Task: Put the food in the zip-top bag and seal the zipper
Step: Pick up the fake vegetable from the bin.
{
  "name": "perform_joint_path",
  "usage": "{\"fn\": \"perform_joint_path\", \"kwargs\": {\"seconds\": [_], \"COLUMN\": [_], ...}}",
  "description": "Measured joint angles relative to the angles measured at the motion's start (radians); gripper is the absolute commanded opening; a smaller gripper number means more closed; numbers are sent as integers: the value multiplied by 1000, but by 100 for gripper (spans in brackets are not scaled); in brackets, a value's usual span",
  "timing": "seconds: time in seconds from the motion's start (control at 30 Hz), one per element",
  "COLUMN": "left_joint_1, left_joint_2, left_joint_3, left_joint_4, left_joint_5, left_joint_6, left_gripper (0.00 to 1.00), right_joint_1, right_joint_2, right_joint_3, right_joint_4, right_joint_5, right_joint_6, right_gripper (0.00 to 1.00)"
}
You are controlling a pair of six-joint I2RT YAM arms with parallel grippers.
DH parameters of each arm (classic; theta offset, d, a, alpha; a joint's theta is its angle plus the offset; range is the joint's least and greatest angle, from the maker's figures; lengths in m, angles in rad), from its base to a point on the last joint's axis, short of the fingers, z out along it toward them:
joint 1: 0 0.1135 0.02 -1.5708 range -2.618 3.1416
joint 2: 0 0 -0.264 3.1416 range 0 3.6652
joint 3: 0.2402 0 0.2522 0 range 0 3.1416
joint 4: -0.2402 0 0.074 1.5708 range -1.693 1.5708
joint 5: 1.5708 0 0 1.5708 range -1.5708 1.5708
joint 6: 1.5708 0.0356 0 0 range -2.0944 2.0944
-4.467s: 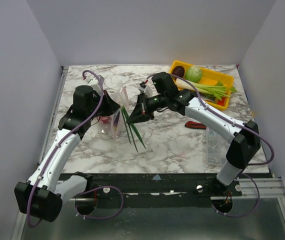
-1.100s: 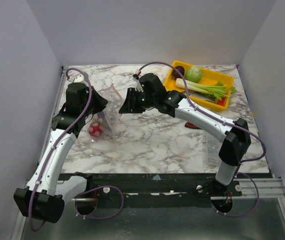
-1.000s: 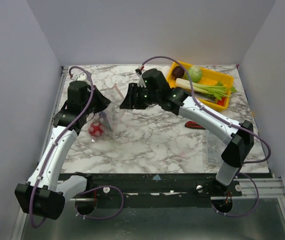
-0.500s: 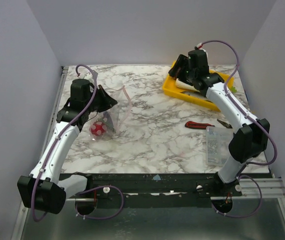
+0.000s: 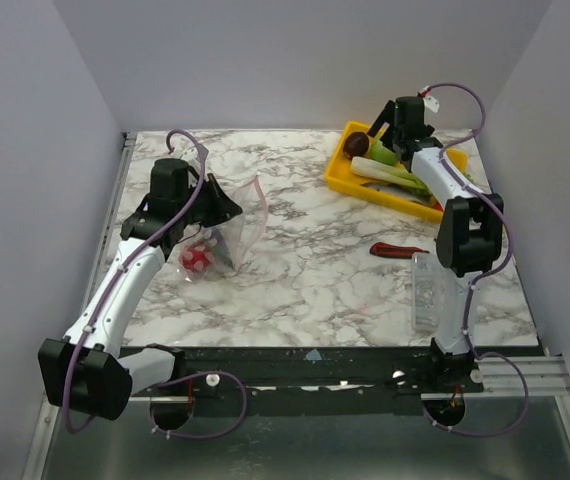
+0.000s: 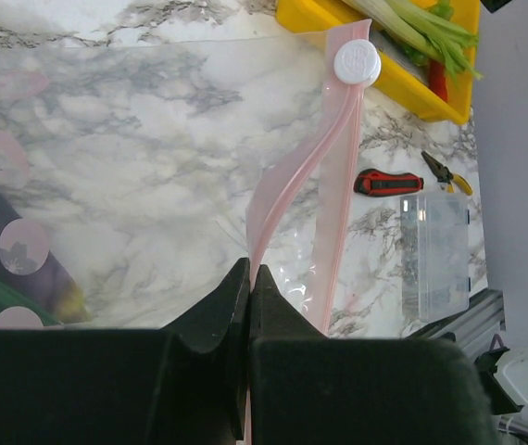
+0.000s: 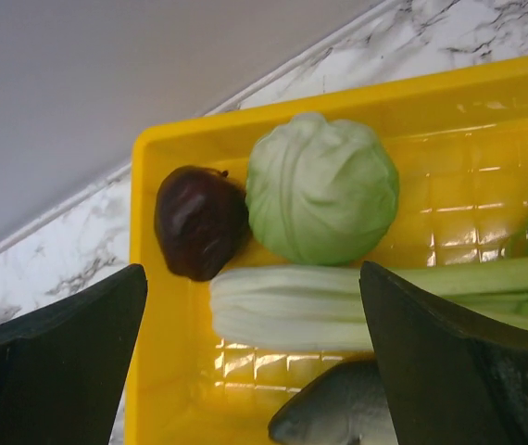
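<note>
- At table's left: zip-top bag [image 5: 235,215] held up by its edge, mouth part open. Red ball food [image 5: 196,258] seems inside. Rest of food sits in yellow tray [image 5: 337,172], far right.
- Risk: thin pinch by zipper [image 6: 333,185] may slip, so bag sags and mouth shuts.
- Risk: leek [image 7: 282,311] is long, may snag rim.
- Left gripper [image 6: 248,283] clamped tight on bag edge.
- Right gripper [image 7: 255,320] spread wide over leek, holding nothing.

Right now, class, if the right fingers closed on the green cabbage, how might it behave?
The cabbage looks round, so it would probably roll or squirt sideways. Its smooth surface suggests a light, slippery toy. The leek beside it may limit rolling.
</note>
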Motion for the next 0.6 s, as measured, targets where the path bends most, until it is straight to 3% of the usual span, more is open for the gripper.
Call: {"fn": "perform_joint_path", "kwargs": {"seconds": [0.6], "left_joint_1": [-84], "left_joint_2": [42], "left_joint_3": [-9], "left_joint_4": [0], "left_joint_5": [11], "left_joint_6": [25], "left_gripper": [0], "right_joint_1": [-47], "right_joint_2": [246], "right_joint_3": [158], "right_joint_4": [40], "right_joint_5": [39], "right_joint_6": [-61], "right_gripper": [99]}}
